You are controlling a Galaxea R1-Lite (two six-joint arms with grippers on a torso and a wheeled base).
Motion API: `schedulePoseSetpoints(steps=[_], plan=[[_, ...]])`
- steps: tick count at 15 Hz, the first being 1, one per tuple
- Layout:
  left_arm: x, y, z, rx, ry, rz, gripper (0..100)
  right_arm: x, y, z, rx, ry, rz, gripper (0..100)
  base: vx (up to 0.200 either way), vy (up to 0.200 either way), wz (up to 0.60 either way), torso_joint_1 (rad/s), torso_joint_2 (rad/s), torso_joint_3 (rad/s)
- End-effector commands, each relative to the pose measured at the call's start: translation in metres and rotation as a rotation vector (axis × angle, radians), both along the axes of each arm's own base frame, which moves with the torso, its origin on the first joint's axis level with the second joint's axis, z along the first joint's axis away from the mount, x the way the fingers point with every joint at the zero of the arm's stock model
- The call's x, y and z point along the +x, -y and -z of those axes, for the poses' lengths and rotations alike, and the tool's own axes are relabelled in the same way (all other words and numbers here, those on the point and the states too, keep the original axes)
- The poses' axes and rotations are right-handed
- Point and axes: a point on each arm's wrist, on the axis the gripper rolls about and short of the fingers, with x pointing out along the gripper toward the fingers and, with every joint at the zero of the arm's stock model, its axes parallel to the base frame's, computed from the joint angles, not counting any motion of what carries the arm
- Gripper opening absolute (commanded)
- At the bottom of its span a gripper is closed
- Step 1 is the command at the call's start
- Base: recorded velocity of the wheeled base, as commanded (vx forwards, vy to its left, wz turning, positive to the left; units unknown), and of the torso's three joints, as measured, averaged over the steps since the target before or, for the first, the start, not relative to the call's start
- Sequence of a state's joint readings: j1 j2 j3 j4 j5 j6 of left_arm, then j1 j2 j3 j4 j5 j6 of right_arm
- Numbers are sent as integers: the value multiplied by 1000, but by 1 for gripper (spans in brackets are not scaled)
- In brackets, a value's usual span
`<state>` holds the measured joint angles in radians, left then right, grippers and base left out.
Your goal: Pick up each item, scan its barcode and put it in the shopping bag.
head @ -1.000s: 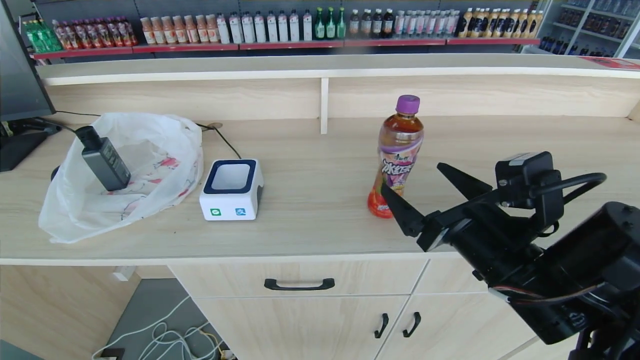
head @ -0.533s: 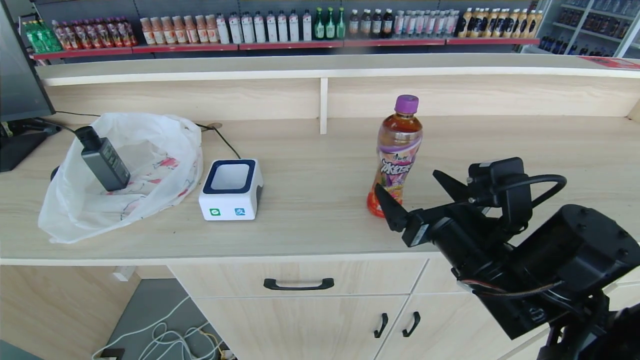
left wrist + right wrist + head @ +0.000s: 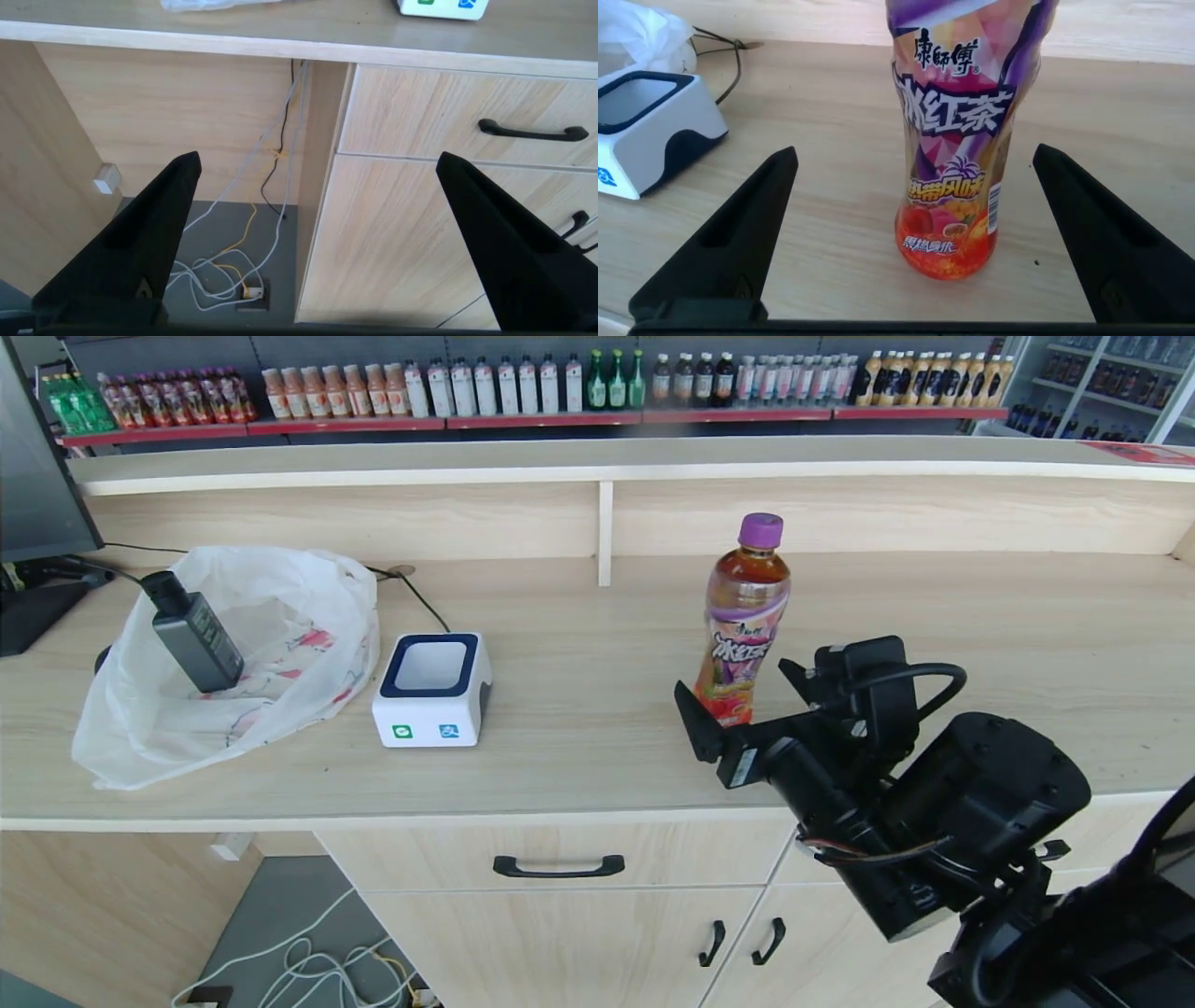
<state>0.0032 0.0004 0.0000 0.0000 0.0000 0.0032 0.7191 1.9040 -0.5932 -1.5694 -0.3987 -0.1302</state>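
Starting nearest: which pincer, and set how? (Reader)

Nearest, left gripper, parked low before the cupboard fronts under the counter, fingers spread wide, holding nothing; probably kept clear of the work. Next, right gripper at counter height on the right, also spread wide and empty, framing the lower body of the bottle with no contact visible; apparently lined up for a low grasp. (Legend)

Locating the task's thing? (Reader)

Upright on the counter, right of centre, purple cap on, just beyond the right gripper. Not yet lifted, so, judging by position, neither scanned nor bagged. (Legend)

Explaining the layout to the left and farther back? (Reader)

White scanner box left of centre, window facing up, likely for passing a label over it. Shopping bag farther left, mouth slumped open, ready to receive. Dark capped bottle propped inside the bag's left part. Stocked shelf farthest back. (Legend)

Counting each? (Reader)

Grippers, two. Bottle on the counter, one. Scanner box, one. Bag, one. Bottle in the bag, one. Cupboard handles, three. Shelf bottles, too many to count. (Legend)
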Motion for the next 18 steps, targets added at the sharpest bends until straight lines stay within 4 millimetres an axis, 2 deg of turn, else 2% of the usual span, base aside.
schedulePoseSetpoints(steps=[1,11,18], plan=[[0,0,0,0,0,0,100,12,-6,5,0,1,9,100,0,0,0,0,0,0],[0,0,0,0,0,0,100,56,-8,7,32,46,73,100,0,0,0,0,0,0],[0,0,0,0,0,0,100,68,-16,-5,40,58,73,100,0,0,0,0,0,0]])
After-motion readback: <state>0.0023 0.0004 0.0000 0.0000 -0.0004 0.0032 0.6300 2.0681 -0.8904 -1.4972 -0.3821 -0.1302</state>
